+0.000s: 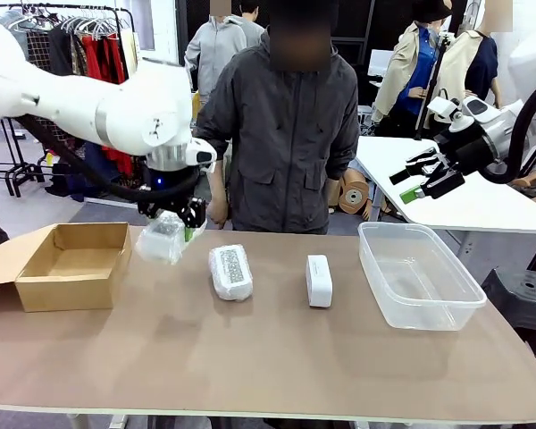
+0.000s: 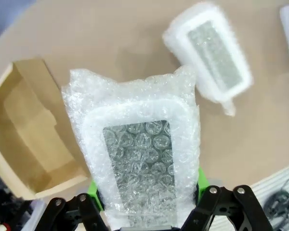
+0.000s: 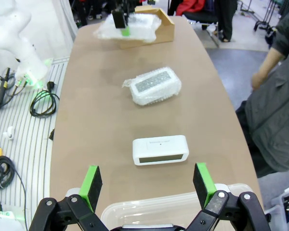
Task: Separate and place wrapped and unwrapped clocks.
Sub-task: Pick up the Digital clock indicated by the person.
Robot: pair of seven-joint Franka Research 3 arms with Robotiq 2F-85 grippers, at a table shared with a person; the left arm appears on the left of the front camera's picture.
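Left hand (image 1: 177, 218) holds one wrapped clock (image 1: 163, 239) clamped between its jaws.

L gripper (image 1: 174, 231) clamped, pointing down (wrist vert.); R gripper (image 1: 406, 186) jaws wide, held high.

Front: fixed, across bench (image 1: 250, 357). Left wrist: close, downward. Right wrist: higher, lengthwise along bench. Shared: lying wrapped clock (image 1: 230, 272).
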